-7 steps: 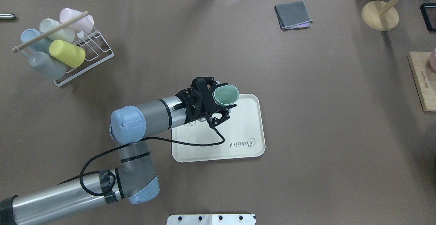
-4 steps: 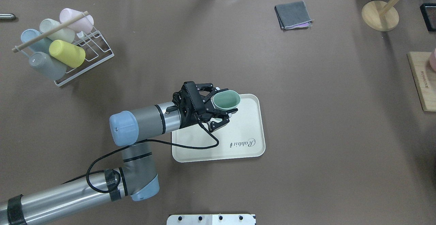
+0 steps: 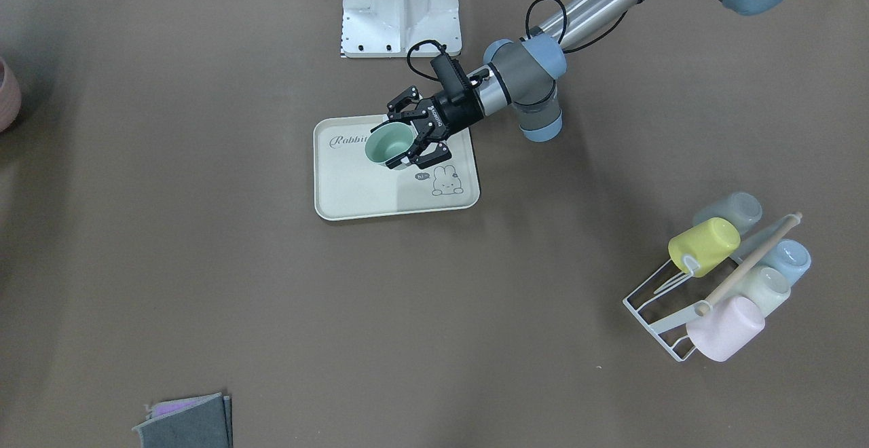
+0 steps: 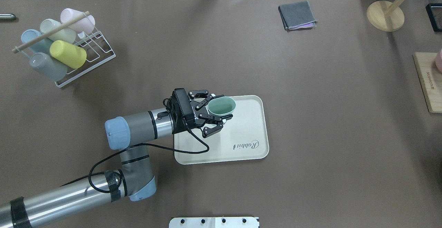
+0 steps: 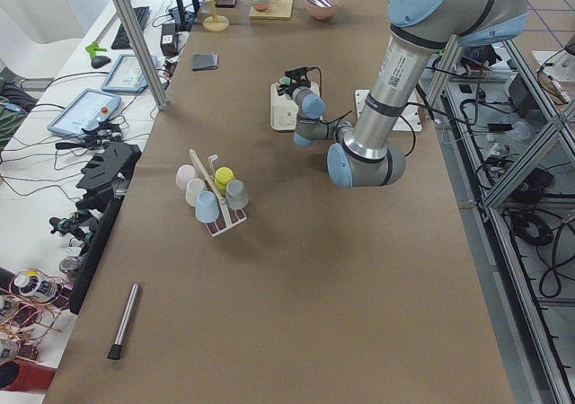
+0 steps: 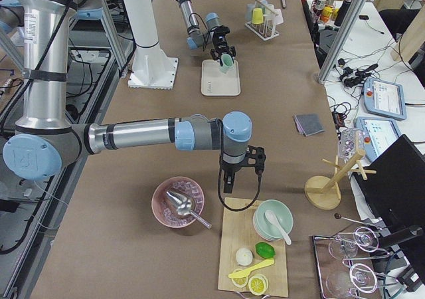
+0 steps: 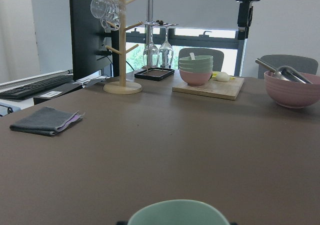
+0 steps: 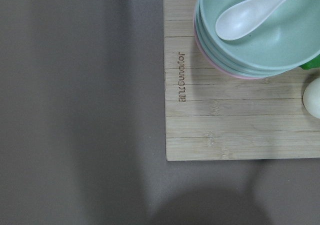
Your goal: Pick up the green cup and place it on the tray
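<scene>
**Green cup at the tray, only the release left**

From where I stand, the pick-up part looks finished. The left gripper (image 4: 223, 107) reaches in sideways from its arm, and its 2 fingers are clamped on opposite sides of the small mint-green plastic cup (image 4: 221, 105). The cup is upright with its open mouth facing up. It sits over the cream rectangular plastic tray (image 4: 248, 131), near the middle of its far long edge and inside the raised rim. The front camera shows the same thing: the cup is just beside the "Rabbit" lettering and a little way from the bunny drawing.

I cannot tell whether the base of the cup is touching the tray floor or is just above it. The wrist camera looks almost level across the brown table, so the hand seems low. By my reckoning, what remains is to lower the cup if it is not down yet, open the fingers and back away without tipping it.

The right gripper (image 6: 227, 185) hangs well apart, above the edge of a bamboo cutting board (image 8: 220, 125). It is open. The white wire rack (image 4: 100, 48) with 5 pastel cups (image 4: 68, 53) stands off to the left.
</scene>
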